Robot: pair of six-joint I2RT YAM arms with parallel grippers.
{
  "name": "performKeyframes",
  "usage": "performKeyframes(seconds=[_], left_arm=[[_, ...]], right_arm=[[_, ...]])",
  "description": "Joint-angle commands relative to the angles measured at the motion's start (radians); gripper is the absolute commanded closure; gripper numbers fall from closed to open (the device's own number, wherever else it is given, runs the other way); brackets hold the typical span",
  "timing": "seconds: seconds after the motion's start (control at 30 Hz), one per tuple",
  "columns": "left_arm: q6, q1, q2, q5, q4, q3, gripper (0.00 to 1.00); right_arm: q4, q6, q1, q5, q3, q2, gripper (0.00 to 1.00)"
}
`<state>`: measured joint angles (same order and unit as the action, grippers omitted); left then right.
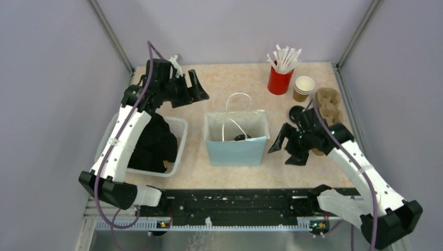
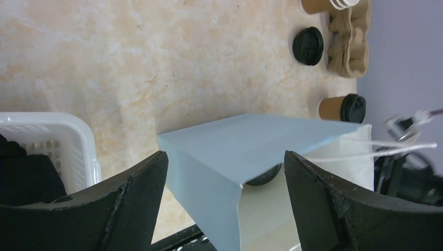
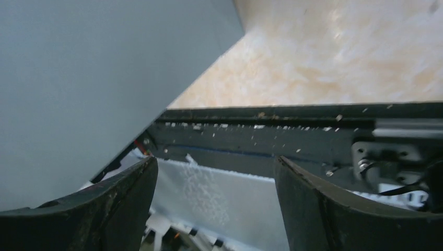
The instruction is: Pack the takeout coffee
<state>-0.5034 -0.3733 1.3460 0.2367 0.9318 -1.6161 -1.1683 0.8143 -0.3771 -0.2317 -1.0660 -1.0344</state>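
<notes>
Just right of the pale blue bag (image 1: 235, 149), the right gripper (image 1: 283, 156) is hanging wide open, empty; the left gripper (image 1: 189, 94) is hovering spread and empty beyond the white basket (image 1: 180, 125). One lidded cup (image 2: 342, 108) is resting on the table (image 1: 235, 83) right of the bag, a black lid (image 1: 240, 137) showing inside the bag.

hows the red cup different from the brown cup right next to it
The red cup is red and taller; the brown cup is kraft brown and shorter. The red cup holds white straws; the brown cup shows only its white inside. Both stand upright, lidless, side by side.
</notes>
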Motion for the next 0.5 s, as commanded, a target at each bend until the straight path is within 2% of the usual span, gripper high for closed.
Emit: performKeyframes(seconds=[0.0,0.03,0.1,0.2,0.33,0.47], left_arm=[[-0.103,0.085,0.056,0.136,-0.121,0.007,0.15],[-0.116,0.099,0.073,0.149,-0.138,0.015,0.17],[-0.134,0.114,0.117,0.184,-0.17,0.031,0.2],[-0.136,0.117,0.186,0.289,-0.254,0.064,0.3],[-0.088,0.117,0.256,0.353,-0.289,0.108,0.34],[-0.035,0.116,0.308,0.434,-0.29,0.181,0.41]], right_arm=[[0.214,0.38,-0.134,-0.119,0.18,0.069,0.24],[0.232,0.406,-0.162,-0.124,0.206,0.066,0.28],[0.272,0.46,-0.246,-0.114,0.24,0.058,0.3],[0.372,0.542,-0.319,-0.105,0.291,0.043,0.35],[0.573,0.668,-0.342,-0.058,0.356,0.027,0.35],[0.674,0.809,-0.344,0.027,0.441,0.052,0.35]])
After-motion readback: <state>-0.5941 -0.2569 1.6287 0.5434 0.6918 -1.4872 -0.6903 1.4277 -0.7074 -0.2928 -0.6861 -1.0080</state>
